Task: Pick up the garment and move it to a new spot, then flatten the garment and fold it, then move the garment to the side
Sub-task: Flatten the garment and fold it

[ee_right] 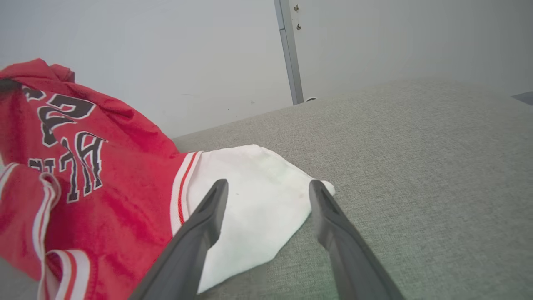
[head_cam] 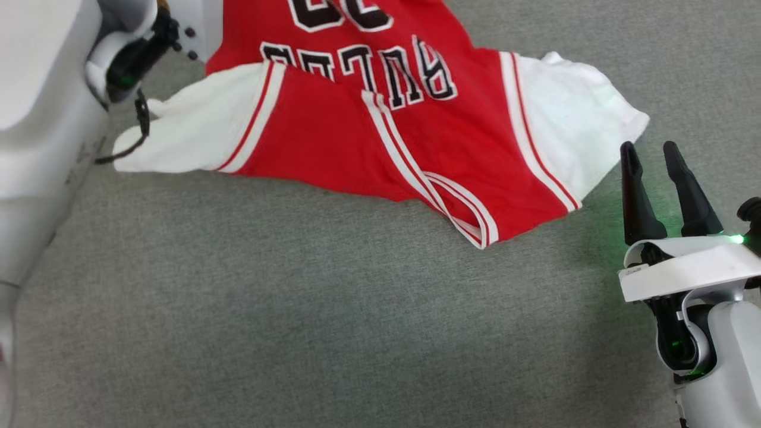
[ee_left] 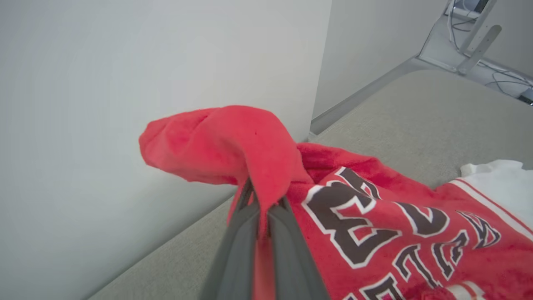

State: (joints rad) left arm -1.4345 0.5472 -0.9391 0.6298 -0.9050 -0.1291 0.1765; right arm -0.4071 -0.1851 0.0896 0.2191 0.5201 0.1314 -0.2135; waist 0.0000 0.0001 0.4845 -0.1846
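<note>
The garment (head_cam: 368, 137) is a red jersey with white sleeves and black lettering, lying rumpled across the far half of the grey surface (head_cam: 297, 327). In the left wrist view my left gripper (ee_left: 260, 200) is shut on a pinched fold of the garment's (ee_left: 374, 233) red cloth, which bunches up above the fingertips. My right gripper (head_cam: 651, 154) stands open near the right edge, just short of the right white sleeve (head_cam: 571, 131). In the right wrist view its fingers (ee_right: 200, 225) frame that sleeve (ee_right: 254, 200) without touching it, beside the garment (ee_right: 104, 200).
A pale wall (ee_left: 125, 83) rises close behind the surface. A metal frame with cables (ee_left: 470, 37) stands past the surface's far corner. My left forearm (head_cam: 41, 148) fills the left edge of the head view.
</note>
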